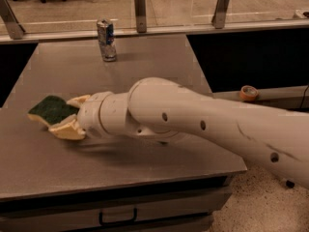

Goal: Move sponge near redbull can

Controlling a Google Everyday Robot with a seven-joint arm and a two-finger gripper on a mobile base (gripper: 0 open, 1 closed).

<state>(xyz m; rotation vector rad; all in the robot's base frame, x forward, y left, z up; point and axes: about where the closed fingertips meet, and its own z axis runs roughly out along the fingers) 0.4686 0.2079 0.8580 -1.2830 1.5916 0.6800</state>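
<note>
Arm stretched low across view; pincer [61,114] at view's left, seemingly clamping sponge [47,107].

Grey table [145,66] with drawer [116,217], glass partition [178,4] behind (speckled floor [251,202] at right)

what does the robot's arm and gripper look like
The arm is a thick, smooth white tube with small dark round holes along it and a ringed wrist collar. The gripper, over the table at the sponge, has two cream-coloured fingers. No cables show on the arm.
</note>
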